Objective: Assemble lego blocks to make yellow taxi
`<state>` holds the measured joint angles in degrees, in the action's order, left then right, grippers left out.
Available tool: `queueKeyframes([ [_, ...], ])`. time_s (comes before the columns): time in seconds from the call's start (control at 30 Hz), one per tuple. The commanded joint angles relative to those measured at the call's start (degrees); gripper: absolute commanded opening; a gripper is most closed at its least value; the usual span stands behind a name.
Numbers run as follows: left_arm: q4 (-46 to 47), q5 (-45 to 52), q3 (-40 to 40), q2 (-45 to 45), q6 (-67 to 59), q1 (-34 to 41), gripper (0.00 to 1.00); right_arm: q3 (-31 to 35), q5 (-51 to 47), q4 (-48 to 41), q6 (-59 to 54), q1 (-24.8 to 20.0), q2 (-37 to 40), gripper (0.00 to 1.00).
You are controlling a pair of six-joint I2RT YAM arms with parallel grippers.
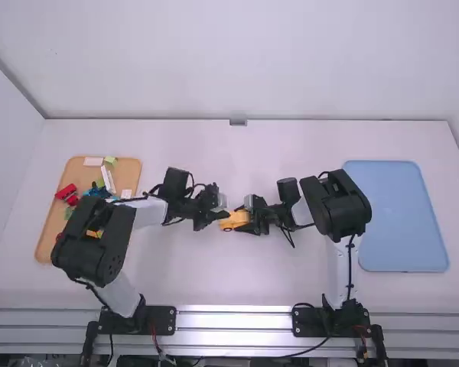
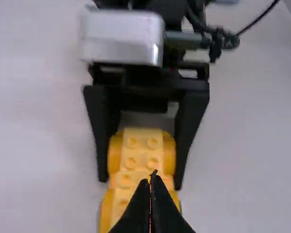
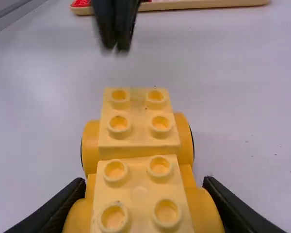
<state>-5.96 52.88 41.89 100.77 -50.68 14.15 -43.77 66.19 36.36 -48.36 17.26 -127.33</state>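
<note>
I locate the yellow block car (image 1: 233, 221) at mid-table, its studded top visible. I have the right gripper (image 1: 251, 222) clamped on both sides of its body. The left gripper (image 1: 216, 217) is beside the car, fingers together with nothing between them. To the left, a wooden tray (image 1: 43, 248) bears loose blocks (image 1: 66, 193); a blue tray (image 1: 398, 214) lies to the right.

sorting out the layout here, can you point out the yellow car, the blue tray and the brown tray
Yellow car (image 3: 138, 167): right wrist view, top of the nearer studded block.
Blue tray (image 1: 398, 218): high view, bare floor.
Brown tray (image 1: 80, 175): high view, bare floor near its far end.
</note>
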Motion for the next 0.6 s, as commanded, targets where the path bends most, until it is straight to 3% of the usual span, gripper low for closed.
queueKeyframes([
  [0.0, 1.97, -6.32, -0.42, 1.73, -1.64, 1.77, 0.02, 0.24, -0.63, -0.59, 0.55, 0.39, -1.03, 0.51],
  [0.27, 2.23, -8.76, -0.28, 1.92, -1.27, 1.75, 0.02, 0.15, -0.66, -0.74, 0.57, 0.37, -1.03, 0.51],
  [0.57, -4.50, 3.19, -0.28, -2.21, -1.20, 1.33, 0.02, 0.15, -0.63, -0.72, 0.57, 0.37, -1.03, 0.51],
])
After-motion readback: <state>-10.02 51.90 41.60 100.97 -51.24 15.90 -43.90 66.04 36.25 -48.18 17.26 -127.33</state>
